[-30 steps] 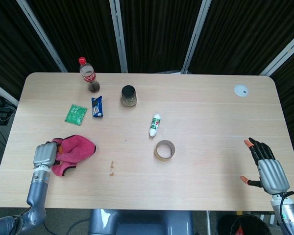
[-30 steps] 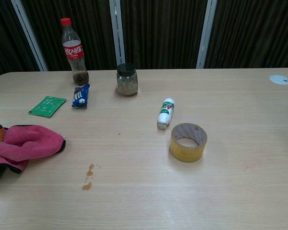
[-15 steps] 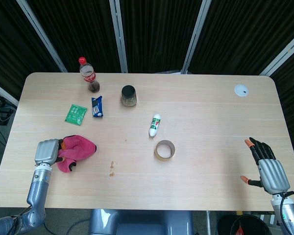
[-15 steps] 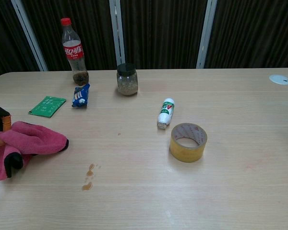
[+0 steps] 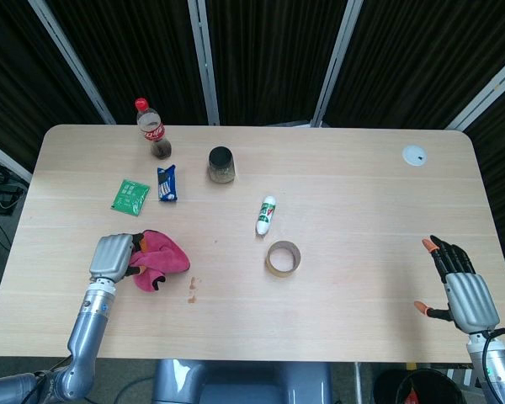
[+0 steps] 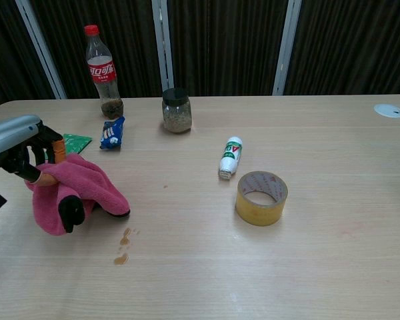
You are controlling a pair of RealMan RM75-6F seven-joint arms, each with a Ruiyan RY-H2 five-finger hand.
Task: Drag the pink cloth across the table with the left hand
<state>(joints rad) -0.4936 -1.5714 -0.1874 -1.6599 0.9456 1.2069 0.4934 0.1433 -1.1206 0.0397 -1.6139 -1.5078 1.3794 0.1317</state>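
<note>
Left hand (image 5: 114, 255) grips the pink cloth (image 5: 158, 258), fingers curled into the bunched fabric. The cloth sits on the table (image 5: 337, 194) at the near-left, just short of a small brown stain (image 5: 192, 286) and below the green packet (image 5: 130, 195). Right hand (image 5: 459, 290) lies at the far right edge with its fingers spread, holding nothing.

Risks: the cloth looks bunched and partly raised off the wood in the chest view, so a dangling flap could slip out of the hold if the pull runs fast — then only part of it travels. Dragged rightward, the trailing edge would probably smear through the stain. Further along that line stand the tape roll (image 5: 283, 257) and the white tube (image 5: 266, 215) lying on its side; a low, wide sweep could knock either. The blue snack wrapper (image 5: 167, 183), the jar (image 5: 220, 164) and the cola bottle (image 5: 152, 129) are well apart toward the back, less likely to be touched.

Views: the head view shows both hands and the whole layout. The chest view loses the right hand entirely but shows the left hand (image 6: 20, 143) from the side, fingers (image 6: 52, 148) hooked over the top of the cloth (image 6: 77, 190) and fabric draping down — how much cloth touches the table is hard to tell even there.
</note>
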